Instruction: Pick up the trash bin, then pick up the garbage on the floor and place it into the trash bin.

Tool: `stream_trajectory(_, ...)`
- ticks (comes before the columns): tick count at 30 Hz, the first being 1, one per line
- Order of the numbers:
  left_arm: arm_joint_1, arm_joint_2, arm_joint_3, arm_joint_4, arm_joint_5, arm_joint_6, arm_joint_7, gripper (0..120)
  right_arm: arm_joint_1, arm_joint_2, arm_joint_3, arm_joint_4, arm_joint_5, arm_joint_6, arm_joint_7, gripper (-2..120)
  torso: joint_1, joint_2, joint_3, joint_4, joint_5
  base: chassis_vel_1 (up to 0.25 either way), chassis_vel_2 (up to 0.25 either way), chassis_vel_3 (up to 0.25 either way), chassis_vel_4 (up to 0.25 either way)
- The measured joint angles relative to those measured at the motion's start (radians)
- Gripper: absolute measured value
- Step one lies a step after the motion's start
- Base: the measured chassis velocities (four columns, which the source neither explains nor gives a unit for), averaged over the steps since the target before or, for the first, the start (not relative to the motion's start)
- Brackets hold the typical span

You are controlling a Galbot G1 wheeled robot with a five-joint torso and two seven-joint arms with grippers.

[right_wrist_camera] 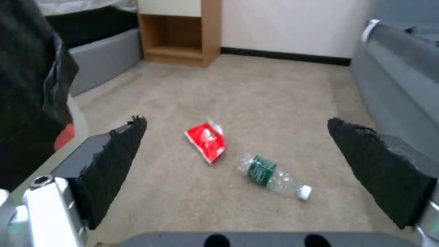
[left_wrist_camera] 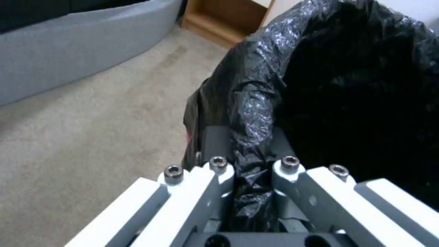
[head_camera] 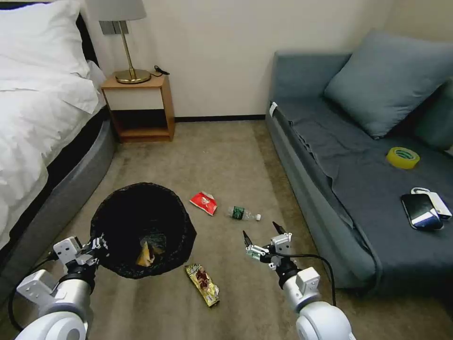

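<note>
**Bin in the left claw, three pieces on the carpet**

Nearest my head camera sit both arms. Left claw (head_camera: 96, 246) pinches the near rim of the trash bin (head_camera: 141, 226); on the left wrist view its fingers (left_wrist_camera: 219, 171) press together on the black liner (left_wrist_camera: 249, 113) folded over that rim. Bin hangs tilted, mouth toward me. Inside it I see a yellowish piece (head_camera: 146, 255) low against the wall; cannot tell what it is.

Right claw (head_camera: 264, 238) hovers over the carpet (head_camera: 222, 151), right of the bin, fingers spread wide and holding nothing. Right wrist view shows both dark pads (right_wrist_camera: 114, 164) far apart.

Litter, placed from the bin:
- yellow-brown wrapper (head_camera: 202, 284) on the floor just beside the bin's near right edge.
- red snack packet (head_camera: 204, 202) close to its far right side.
- clear bottle (head_camera: 243, 214) with green label, lying flat, right of the packet and just beyond the right claw.

Packet and bottle lie near one another, not touching.
</note>
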Motion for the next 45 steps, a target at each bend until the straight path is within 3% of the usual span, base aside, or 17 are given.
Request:
stream_trajectory(12, 0.007, 0.005, 0.002, 0.030, 0.014, 0.007, 0.018, 4, 0.152, -0.097, -0.130, -0.184, 0.121, -0.096, -0.042, 100, 0.000, 0.000, 0.000, 0.0000, 0.0000, 0.000, 0.000, 0.000, 0.000)
stream_trajectory(18, 0.010, 0.012, 0.003, 0.046, 0.027, 0.008, 0.024, 4, 0.243, -0.105, -0.218, -0.278, 0.176, -0.150, -0.049, 100, 0.000, 0.000, 0.000, 0.0000, -0.0001, 0.000, 0.000, 0.000, 0.000)
stream_trajectory(26, 0.005, 0.020, -0.008, 0.088, 0.041, 0.008, 0.048, 4, 0.384, -0.125, -0.371, -0.420, 0.289, -0.311, -0.086, 100, 0.000, 0.000, 0.000, 0.0001, -0.0001, 0.000, 0.000, 0.000, 0.000)
stream_trajectory(37, -0.006, 0.040, -0.036, 0.132, 0.022, 0.002, 0.067, 4, 0.524, -0.057, -0.490, -0.619, 0.366, -0.388, -0.106, 100, 0.000, 0.000, 0.000, 0.0002, -0.0001, 0.000, 0.000, 0.000, 0.000)
stream_trajectory(45, -0.007, 0.052, -0.053, 0.149, 0.003, -0.002, 0.082, 4, 0.550, -0.033, -0.530, -0.702, 0.316, -0.383, -0.138, 100, 0.000, 0.000, 0.000, 0.0001, -0.0001, 0.000, 0.000, 0.000, 0.000)
